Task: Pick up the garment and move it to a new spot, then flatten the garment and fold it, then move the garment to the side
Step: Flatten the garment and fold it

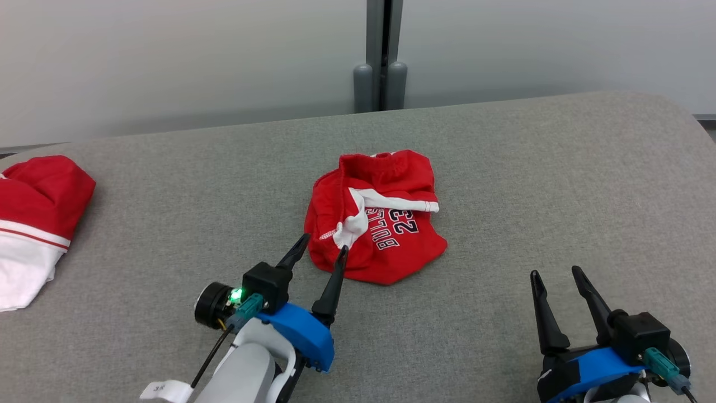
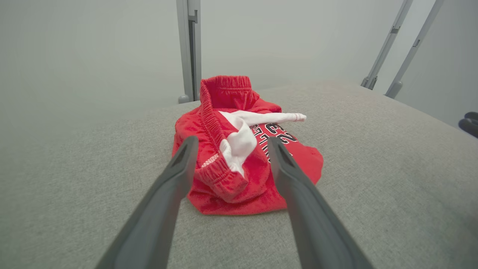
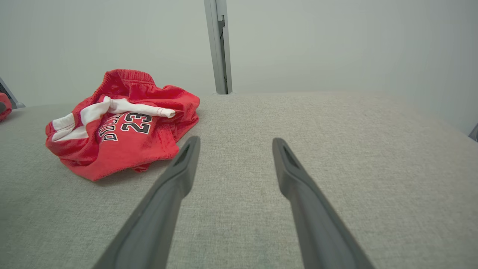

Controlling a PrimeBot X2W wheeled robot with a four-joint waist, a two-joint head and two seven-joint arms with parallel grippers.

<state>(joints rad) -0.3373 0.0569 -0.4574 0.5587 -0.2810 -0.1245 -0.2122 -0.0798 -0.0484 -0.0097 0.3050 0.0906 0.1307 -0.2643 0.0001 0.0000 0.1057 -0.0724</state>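
The garment (image 1: 377,215) is a pair of red shorts with white trim and "BULLS 23" print, lying crumpled in the middle of the grey table (image 1: 503,184). My left gripper (image 1: 324,243) is open, its fingertips at the garment's near-left edge. In the left wrist view the garment (image 2: 239,149) sits just beyond the gripper (image 2: 232,144), whose spread fingers frame the bunched waistband with nothing gripped. My right gripper (image 1: 554,273) stands open over bare table at the lower right. In the right wrist view it (image 3: 235,144) is empty, with the garment (image 3: 123,127) off to its left.
Another red and white garment (image 1: 33,224) lies at the table's far left edge. A grey post (image 1: 381,56) stands behind the table against a pale wall. The table's rounded far right corner (image 1: 671,112) is close to the wall.
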